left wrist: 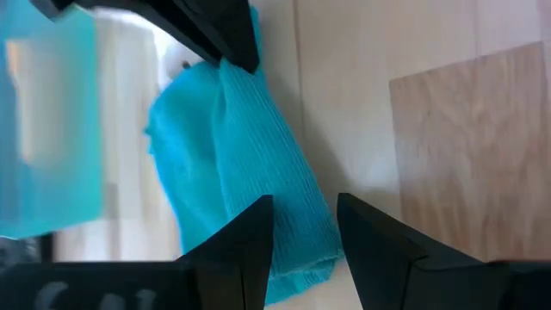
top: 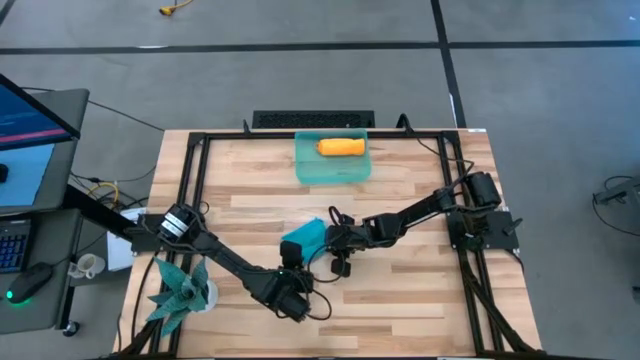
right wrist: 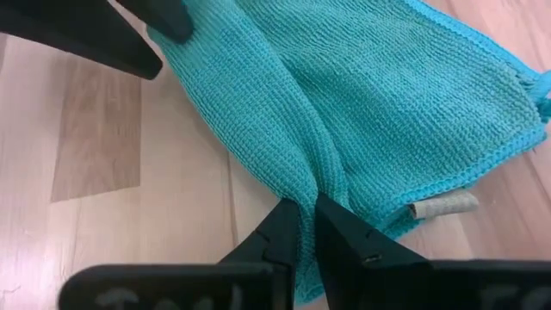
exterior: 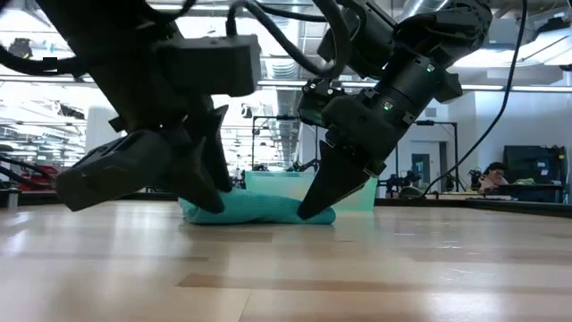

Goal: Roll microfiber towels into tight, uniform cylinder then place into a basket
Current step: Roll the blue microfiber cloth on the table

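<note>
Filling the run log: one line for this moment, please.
orange towel: rolled, in basket | teal towel: partly rolled, on table | right gripper: pinching teal fold | left gripper: open at towel's end

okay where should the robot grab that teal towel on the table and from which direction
Probably at the thick rolled fold along the teal towel, not its thin flat edge. It lies low and soft on the table, so coming down from above, fingers astride the ridge, suits best. The right gripper already pinches that fold; the left gripper hovers open at the towel's other side.
</note>
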